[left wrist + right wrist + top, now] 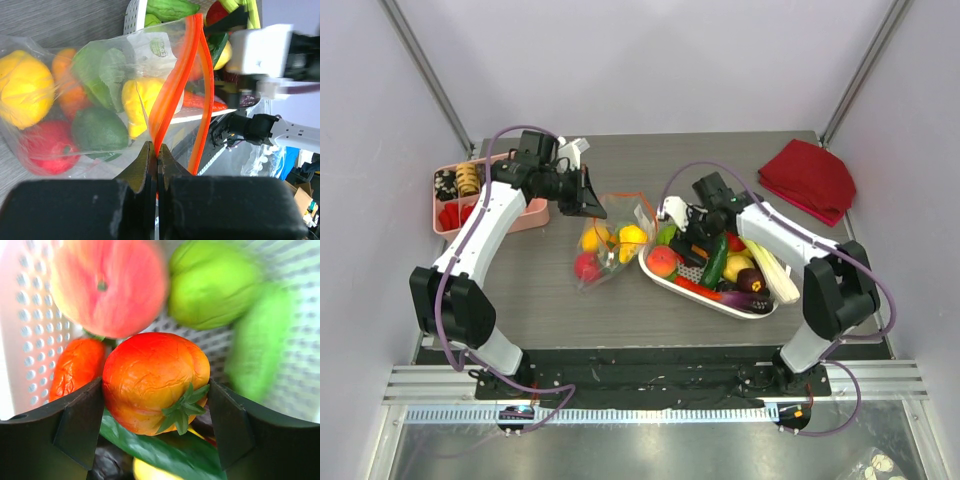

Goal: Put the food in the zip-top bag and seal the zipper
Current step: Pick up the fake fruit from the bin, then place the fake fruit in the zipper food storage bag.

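At four o'clock over the white basket (135, 15), the right gripper (155, 390) clamps an orange tomato (150, 375), its neighbours blurred. Mid-table the zip-top bag (605, 245) veils fruit (25, 95). At eleven o'clock the left gripper (154, 162) pinches the zipper (172, 85). Grey wood-grain table (540, 300), pale walls (650, 70).

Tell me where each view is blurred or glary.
Top external: evenly lit, sharp, only soft shadows on the table. Left wrist: sheen on the zip-top bag, the left pincer a dark soft mass, the zipper crisp. Right wrist: the orange toy fruit in the right pincer sharp; peach and green fruit behind smeared.
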You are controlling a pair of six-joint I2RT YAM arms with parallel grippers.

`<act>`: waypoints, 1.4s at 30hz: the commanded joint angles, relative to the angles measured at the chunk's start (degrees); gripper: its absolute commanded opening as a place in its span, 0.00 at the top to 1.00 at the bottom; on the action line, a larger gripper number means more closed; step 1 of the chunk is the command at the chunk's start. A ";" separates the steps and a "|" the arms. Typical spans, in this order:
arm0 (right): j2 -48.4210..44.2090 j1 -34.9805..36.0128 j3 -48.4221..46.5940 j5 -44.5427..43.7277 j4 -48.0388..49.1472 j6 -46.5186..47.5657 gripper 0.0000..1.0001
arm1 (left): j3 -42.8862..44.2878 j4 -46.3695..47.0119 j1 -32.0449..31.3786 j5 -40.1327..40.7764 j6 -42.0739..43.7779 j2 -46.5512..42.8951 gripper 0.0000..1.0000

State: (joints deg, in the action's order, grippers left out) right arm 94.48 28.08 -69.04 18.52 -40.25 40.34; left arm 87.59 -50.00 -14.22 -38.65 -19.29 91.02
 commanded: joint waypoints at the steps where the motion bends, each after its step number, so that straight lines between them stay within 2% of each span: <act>1: -7.54 -0.21 -9.17 0.55 0.09 -3.59 0.47 | 0.21 0.60 0.33 -0.90 0.22 -1.29 0.99; 5: -10.19 -0.39 -16.63 3.35 -2.02 -8.16 0.50 | 0.21 0.69 0.33 -0.98 0.22 -1.20 0.99; 7: -10.98 -0.30 -19.46 8.35 -2.55 -12.10 0.52 | 0.12 0.78 0.33 -1.07 0.13 -1.02 0.99; 13: -10.37 1.53 -26.15 16.71 2.62 -20.81 0.52 | 0.21 0.95 0.42 -1.60 0.04 -0.41 1.00; 23: -1.49 12.61 -26.94 12.95 8.42 -20.90 0.50 | 0.56 1.57 0.77 -3.27 -1.36 -0.67 0.99; 29: 2.73 13.15 -25.80 10.65 11.86 -23.55 0.33 | 0.21 2.71 2.18 -7.57 -3.21 -0.67 0.99; 30: 2.90 13.23 -25.54 11.53 12.12 -24.33 0.21 | 0.21 2.89 2.26 -7.75 -3.39 -0.67 0.99; 33: 3.43 13.15 -25.45 12.76 12.48 -26.09 0.11 | 0.47 2.71 2.44 -7.67 -3.21 -0.41 1.00; 38: 0.10 12.36 -25.18 10.39 11.86 -26.01 0.03 | 0.39 2.19 2.97 -6.96 -2.68 -0.50 0.99; 42: -3.68 9.02 -23.79 11.27 9.67 -26.36 0.02 | 0.30 2.36 2.97 -6.96 -2.86 -0.58 0.99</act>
State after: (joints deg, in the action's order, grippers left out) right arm 97.38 40.07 -93.89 29.69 -31.33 14.83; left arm 87.48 -49.54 -11.60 -43.27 -21.91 91.13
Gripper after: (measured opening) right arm 0.976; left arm 0.018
